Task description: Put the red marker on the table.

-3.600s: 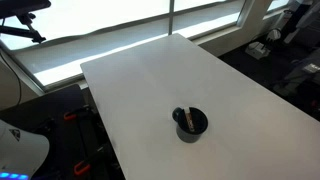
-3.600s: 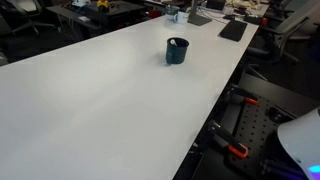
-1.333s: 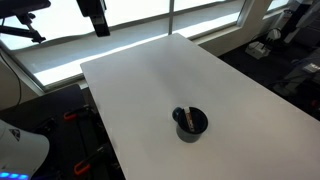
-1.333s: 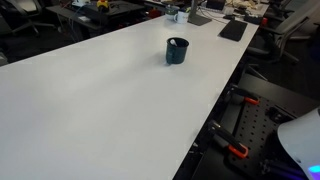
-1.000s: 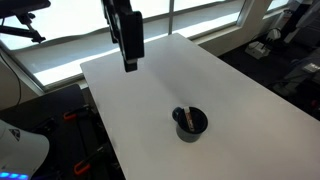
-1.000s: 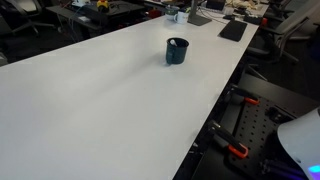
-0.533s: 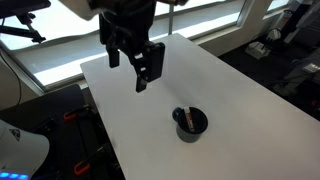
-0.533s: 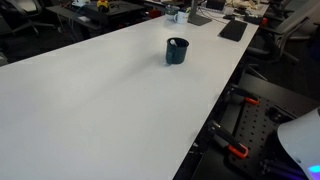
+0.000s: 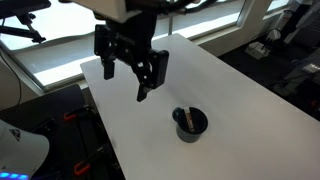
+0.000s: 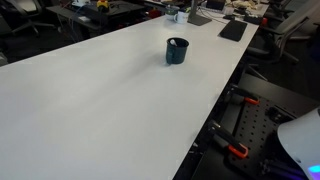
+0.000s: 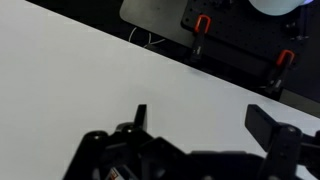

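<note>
The dark round cup (image 9: 190, 123) stands on the white table (image 9: 235, 90) away from its edges. The red marker (image 9: 183, 117) leans inside the cup. My gripper (image 9: 125, 80) hangs open and empty above the table, up and to the left of the cup and apart from it. In an exterior view the cup (image 10: 177, 50) stands far back on the table (image 10: 100, 95); the marker's light top shows there and the gripper is out of frame. The wrist view shows my open fingers (image 11: 205, 118) over bare table (image 11: 80, 90); the marker shows partly at the bottom edge.
Windows with a sill (image 9: 60, 45) run behind the table. Black stands with red clamps (image 10: 238, 150) sit past the table's edge. Desks with clutter (image 10: 200, 12) lie beyond the far end. A metal base with red clamps (image 11: 200, 22) sits beyond the table edge.
My arm has come into an exterior view from the top and moved down and rightward over the table, closer to the cup. Cup and marker have not moved.
</note>
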Robot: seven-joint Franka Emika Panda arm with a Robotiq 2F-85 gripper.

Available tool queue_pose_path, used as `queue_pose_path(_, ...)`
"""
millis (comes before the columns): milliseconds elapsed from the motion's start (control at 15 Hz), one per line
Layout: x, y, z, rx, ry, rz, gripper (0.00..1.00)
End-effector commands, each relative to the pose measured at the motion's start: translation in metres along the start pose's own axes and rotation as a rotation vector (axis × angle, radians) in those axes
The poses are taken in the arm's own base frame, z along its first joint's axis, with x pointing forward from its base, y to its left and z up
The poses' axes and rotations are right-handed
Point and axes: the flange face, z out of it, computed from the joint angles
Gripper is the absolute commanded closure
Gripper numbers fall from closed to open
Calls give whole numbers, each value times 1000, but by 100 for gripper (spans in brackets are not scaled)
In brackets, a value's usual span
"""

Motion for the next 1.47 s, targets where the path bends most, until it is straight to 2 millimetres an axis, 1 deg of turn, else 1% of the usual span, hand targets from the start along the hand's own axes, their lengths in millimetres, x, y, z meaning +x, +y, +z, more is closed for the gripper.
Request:
queue_pose_path(0, 0, 0, -1, 0, -1, 0, 0)
queue_pose_path(67, 0, 0, -1, 0, -1, 0, 0)
queue_pose_path(133, 4, 4, 1, -20, -23, -5, 0)
queue_pose_path(267, 13, 16, 12, -62, -78, -18, 0)
queue_pose_path(667, 41, 57, 62, -207, -234, -92, 0)
queue_pose_path(867, 56, 72, 76, -306, -250, -127, 0)
queue_pose_path(1067, 71, 81, 79, -398, -218, -155, 0)
queue_pose_path(1200, 77, 83, 79, -441, -200, -169, 0)
queue_pose_path(1400, 83, 81, 71, -486, -118, -194, 0)
